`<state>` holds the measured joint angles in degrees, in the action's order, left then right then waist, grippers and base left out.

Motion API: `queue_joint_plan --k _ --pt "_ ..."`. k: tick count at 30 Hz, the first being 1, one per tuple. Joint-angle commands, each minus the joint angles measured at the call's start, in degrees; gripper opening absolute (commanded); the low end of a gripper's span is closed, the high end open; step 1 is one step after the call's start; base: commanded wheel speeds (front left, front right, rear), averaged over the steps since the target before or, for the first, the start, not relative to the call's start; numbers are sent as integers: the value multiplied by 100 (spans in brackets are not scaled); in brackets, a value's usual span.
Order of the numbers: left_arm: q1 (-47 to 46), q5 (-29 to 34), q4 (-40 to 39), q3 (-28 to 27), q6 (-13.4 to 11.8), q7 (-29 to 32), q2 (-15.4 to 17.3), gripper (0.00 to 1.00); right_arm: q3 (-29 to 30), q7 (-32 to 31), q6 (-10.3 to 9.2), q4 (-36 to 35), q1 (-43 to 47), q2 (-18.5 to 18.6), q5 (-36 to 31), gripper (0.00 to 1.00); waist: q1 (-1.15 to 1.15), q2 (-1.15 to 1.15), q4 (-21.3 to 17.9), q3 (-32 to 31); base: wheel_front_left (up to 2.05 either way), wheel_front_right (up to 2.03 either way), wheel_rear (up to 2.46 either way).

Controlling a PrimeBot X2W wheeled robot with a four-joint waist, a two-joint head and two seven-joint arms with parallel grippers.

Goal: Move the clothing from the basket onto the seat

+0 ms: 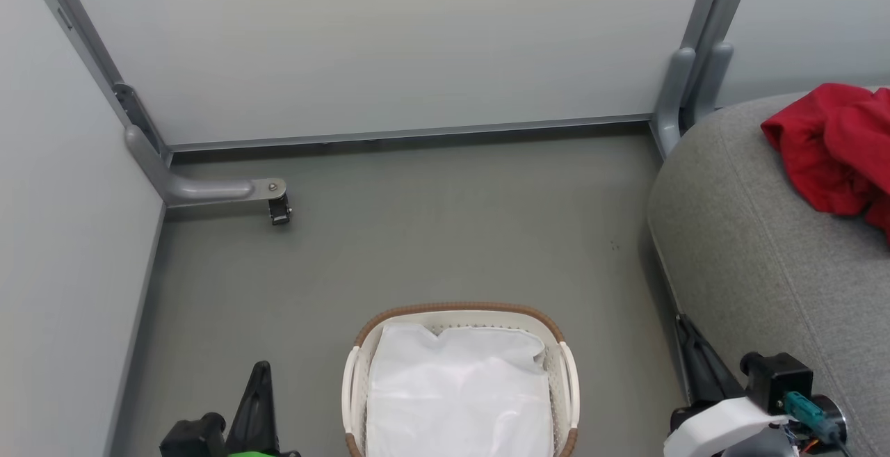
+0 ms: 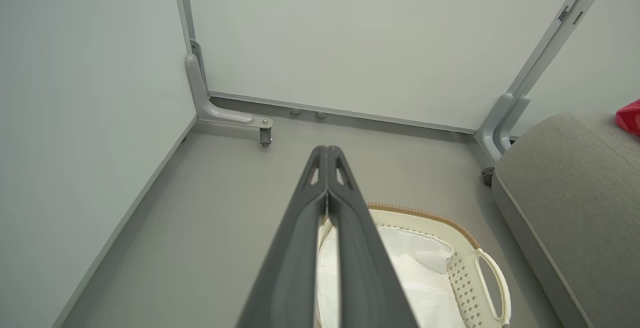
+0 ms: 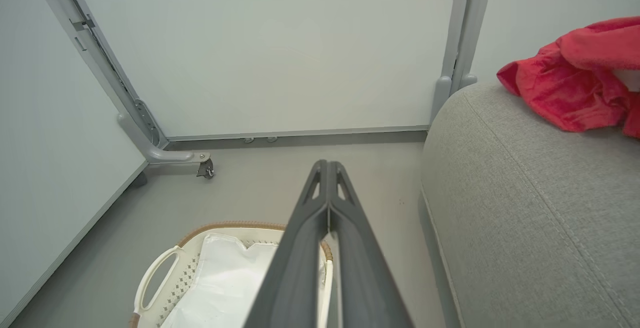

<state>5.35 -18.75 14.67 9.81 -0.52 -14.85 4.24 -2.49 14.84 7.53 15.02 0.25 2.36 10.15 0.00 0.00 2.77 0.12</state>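
Now the red clothing [image 1: 831, 144] lies heaped on the seat [image 1: 765, 255], off to my right, nearer my right claw [image 3: 327, 164]. Basket [image 1: 459, 309] between arms shows white liner [image 1: 459, 387]. Right claw and left claw [image 2: 326, 150] pressed together, empty.

Head view looks down; 2 lower wrist views share basket [image 1: 459, 308] and seat [image 1: 751, 255].

the left gripper [image 2: 326, 154] has its two dark fingers pressed together at the tips, nothing between them, hanging over the grey floor [image 2: 210, 208]. below and to the right sits the basket [image 2: 480, 263], white liner sheet [image 2: 415, 268] inside. the seat [image 2: 570, 188] is at the right edge, with a bit of red clothing [image 2: 631, 117] on it.
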Motion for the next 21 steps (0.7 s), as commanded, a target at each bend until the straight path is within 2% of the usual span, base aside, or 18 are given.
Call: queue_joint_plan --k 1,21 --pt "-44 -262 -79 -56 32 56 -5 0 25 -52 0 -77 -52 13 289 0 0 0 -4 0 0 0 0" --pt "-353 -2093 -75 -444 231 573 -24 0 197 -543 -1 -91 -218 71 2366 0 0 0 -48 1 0 0 0"
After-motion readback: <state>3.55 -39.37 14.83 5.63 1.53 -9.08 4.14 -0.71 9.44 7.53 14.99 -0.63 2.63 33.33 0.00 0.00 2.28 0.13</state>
